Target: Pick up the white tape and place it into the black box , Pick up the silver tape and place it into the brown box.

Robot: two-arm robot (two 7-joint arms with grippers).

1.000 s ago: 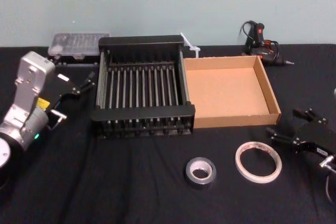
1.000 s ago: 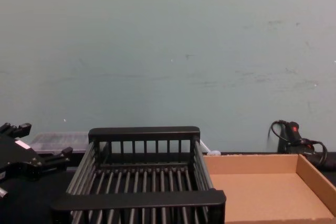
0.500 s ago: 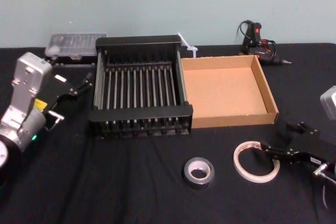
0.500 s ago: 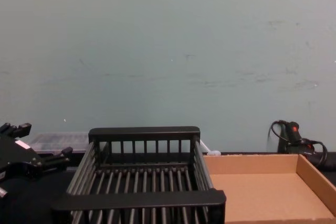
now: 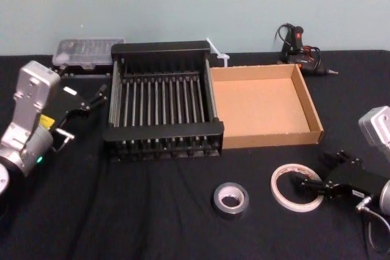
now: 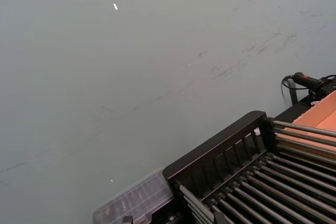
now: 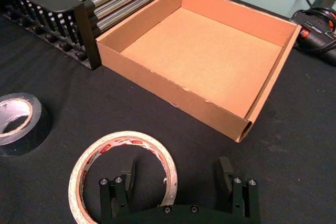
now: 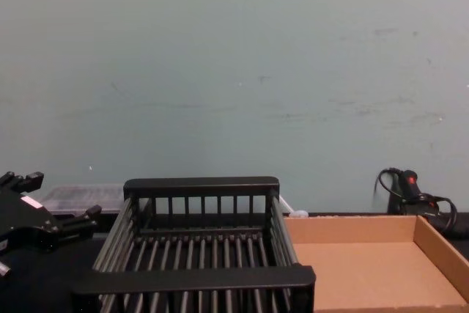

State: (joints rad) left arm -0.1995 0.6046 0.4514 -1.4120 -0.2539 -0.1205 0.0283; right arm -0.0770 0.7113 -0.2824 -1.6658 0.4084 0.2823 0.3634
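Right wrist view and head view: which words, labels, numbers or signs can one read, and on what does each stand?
No text can be read.
Red printed marks on the inner side of the white tape, by the open right gripper: too blurred to read.
Yellow label on the left arm: too small to read.

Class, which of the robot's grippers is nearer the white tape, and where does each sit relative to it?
Right. The right gripper straddles the rim of the white tape, one finger in its hole, one outside. The left gripper is far off, left of the black box.
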